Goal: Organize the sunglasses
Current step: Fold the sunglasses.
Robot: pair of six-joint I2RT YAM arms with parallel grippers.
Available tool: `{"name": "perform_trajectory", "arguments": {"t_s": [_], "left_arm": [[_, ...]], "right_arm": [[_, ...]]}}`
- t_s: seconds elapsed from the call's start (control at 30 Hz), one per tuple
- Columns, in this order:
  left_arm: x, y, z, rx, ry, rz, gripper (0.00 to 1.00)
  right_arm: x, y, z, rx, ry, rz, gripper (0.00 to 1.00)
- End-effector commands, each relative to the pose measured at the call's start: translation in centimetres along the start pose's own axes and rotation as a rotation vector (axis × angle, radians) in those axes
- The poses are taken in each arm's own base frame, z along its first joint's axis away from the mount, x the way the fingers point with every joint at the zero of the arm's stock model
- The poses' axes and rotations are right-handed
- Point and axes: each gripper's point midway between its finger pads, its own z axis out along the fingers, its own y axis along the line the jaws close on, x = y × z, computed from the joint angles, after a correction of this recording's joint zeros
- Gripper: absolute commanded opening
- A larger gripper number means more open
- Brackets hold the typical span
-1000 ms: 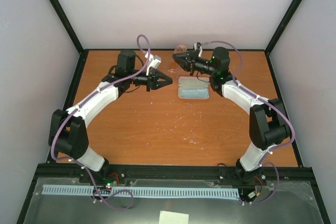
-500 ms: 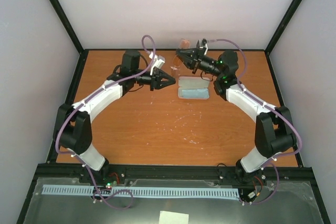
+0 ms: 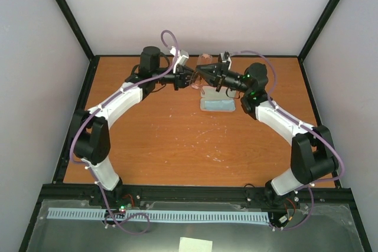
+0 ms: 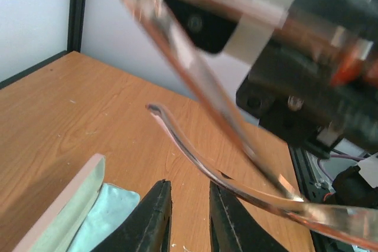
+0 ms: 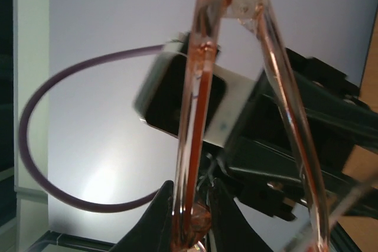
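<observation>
At the far middle of the wooden surface [image 3: 177, 140], raised clear of it, the sunglasses [image 5: 194, 116] are gripped by the right end effector [image 5: 192, 196]. Its two fingers are closed on the edge of the orange-amber front, which is seen edge-on in the right wrist view. One thin translucent arm of the glasses is seen hinged away from that front at a narrow angle. The left end effector [image 4: 189, 193] is pointed toward the right one from the opposite side. In the overhead view the two are brought close together, with the glasses between them. The left fingers are parted by a narrow gap, and only bare wood is seen through it; nothing is clamped there. A curved arm tip of the glasses is seen just above and beyond these fingers; whether it touches one of them cannot be told. Beneath the raised glasses, slightly toward the near side, a pale pink case [image 4: 71, 196] lies flat on the surface, with a blue-grey cloth [image 3: 217, 104] against it. Whether the cloth lies inside the case or on top of it cannot be told.
</observation>
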Motion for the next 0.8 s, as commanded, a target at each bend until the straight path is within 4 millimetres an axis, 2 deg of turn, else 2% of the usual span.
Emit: {"name": "perform_trajectory", "arguments": {"t_s": [0.0, 0.2, 0.43, 0.67, 0.77], "left_arm": [[-3.6, -1.0, 0.1, 0.018, -0.063, 0.083, 0.21], [-3.5, -1.1, -0.1, 0.008, -0.057, 0.085, 0.22], [-3.0, -1.1, -0.1, 0.009, -0.051, 0.082, 0.24], [-1.9, -0.9, 0.1, 0.019, -0.040, 0.093, 0.27], [-0.7, 0.2, 0.4, -0.009, -0.017, 0.099, 0.27]], "right_arm": [[1.4, -1.3, -0.1, 0.017, 0.029, 0.007, 0.03], [2.1, -4.2, -0.6, 0.066, 0.037, 0.032, 0.03], [2.3, -4.8, -0.5, 0.104, 0.066, -0.005, 0.04], [3.3, -5.7, -0.9, 0.364, 0.182, -0.101, 0.04], [3.5, -6.1, -1.4, 0.427, 0.209, -0.124, 0.03]]}}
